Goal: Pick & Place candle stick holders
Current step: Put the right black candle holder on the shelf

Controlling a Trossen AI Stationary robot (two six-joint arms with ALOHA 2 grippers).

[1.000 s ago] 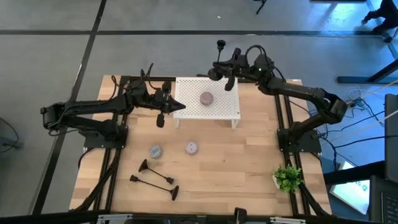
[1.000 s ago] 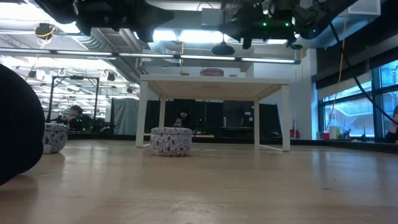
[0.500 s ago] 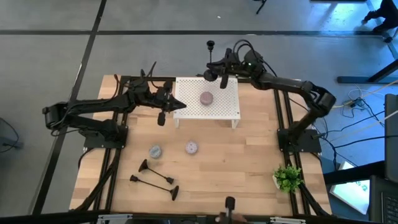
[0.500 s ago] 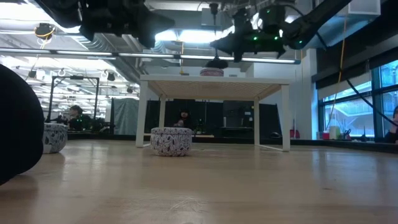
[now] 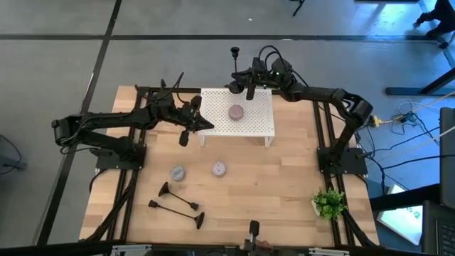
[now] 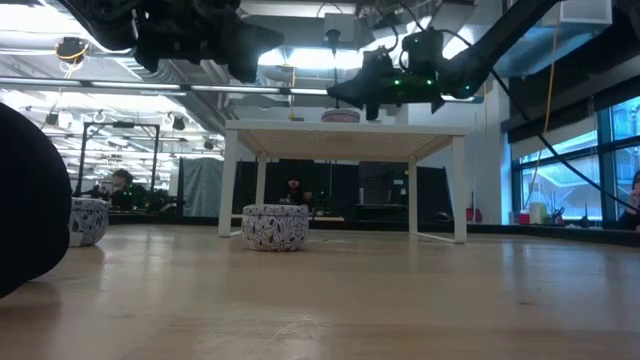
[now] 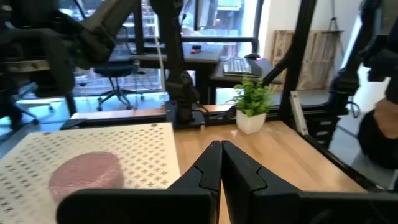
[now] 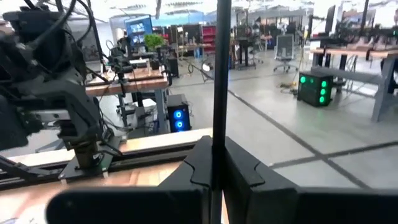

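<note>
The right gripper (image 8: 214, 158) pinches the thin stem of a candle stick holder (image 8: 220, 74), which runs upright between its jaws and on past them; in the high view this held holder (image 5: 234, 62) hangs at the far edge of the white perforated stand (image 5: 263, 122), its cup end poking beyond the jaws. It looks like rigid, light metal, smooth enough to twist in the grip, so a hold low on the stem near the flared base would probably steady it best. The left gripper (image 7: 221, 163) waits with its jaws pressed together, empty, the stand's top and a pink round object (image 7: 84, 173) ahead of them. Only the high view shows the other holders (image 5: 176, 203) lying flat on the table (image 5: 284, 185), well apart from both sets of jaws.
</note>
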